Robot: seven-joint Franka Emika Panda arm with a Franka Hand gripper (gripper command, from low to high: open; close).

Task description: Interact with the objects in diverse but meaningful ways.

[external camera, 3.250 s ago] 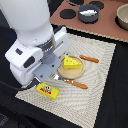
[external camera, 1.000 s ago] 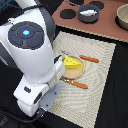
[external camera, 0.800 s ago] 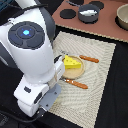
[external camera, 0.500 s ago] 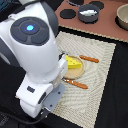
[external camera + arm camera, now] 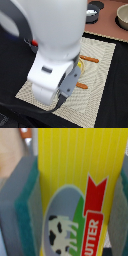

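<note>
Butter box [image 5: 75, 193], flat yellow w/ cow label, sits right btwn the gripper [image 5: 75, 203] fingers in the wrist view: grey pads w/ green lining, one pad [image 5: 27, 203] on each side, flanking its long edges. Box's long axis runs parallel to the pads, so the narrow width is what the jaws span. Pads look touching; it's clamped. Jaws only partly open, about box width. Exterior view: arm body hides box and part of claw; only the woven mat [image 5: 100, 85], orange-handled cutlery [image 5: 90, 59] and a bit of the wooden plate w/ yellow cheese show beside it. Next move prob. depends on the squeeze across that narrow width.
</note>
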